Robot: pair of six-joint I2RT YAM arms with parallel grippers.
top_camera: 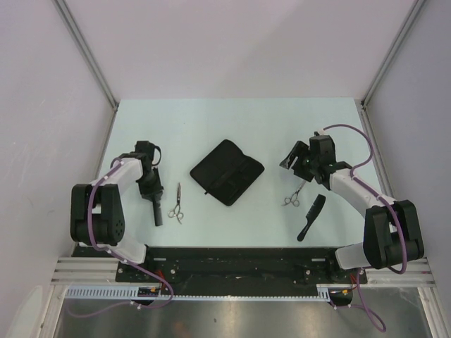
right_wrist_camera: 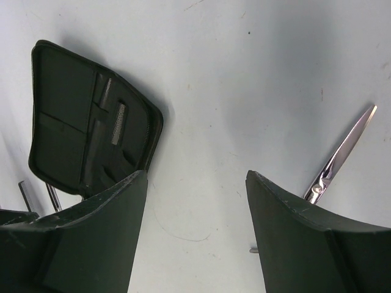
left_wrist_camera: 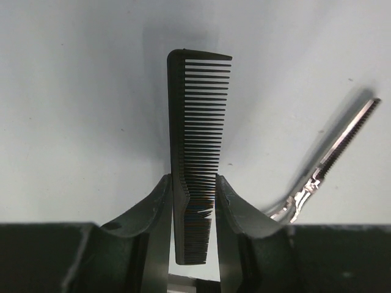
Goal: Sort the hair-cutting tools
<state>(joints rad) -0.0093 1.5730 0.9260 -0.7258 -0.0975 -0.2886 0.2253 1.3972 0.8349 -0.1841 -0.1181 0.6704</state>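
My left gripper (top_camera: 151, 189) is shut on the long narrow black comb (top_camera: 157, 212). In the left wrist view the comb (left_wrist_camera: 198, 134) stands between both fingers, teeth to the right, with my left gripper (left_wrist_camera: 192, 198) closed on its lower part. One pair of silver scissors (top_camera: 176, 205) lies just right of it and also shows in the left wrist view (left_wrist_camera: 333, 159). My right gripper (top_camera: 294, 161) is open and empty above bare table (right_wrist_camera: 197, 183). The second pair of scissors (top_camera: 292, 195) lies near it, its blade showing in the right wrist view (right_wrist_camera: 339, 159). The black handled comb (top_camera: 311, 217) lies at the front right.
The flat black fabric case (top_camera: 227, 172) lies open in the middle of the table, between the arms; its inner pockets show in the right wrist view (right_wrist_camera: 85, 134). White walls with metal rails enclose the table on the left, back and right.
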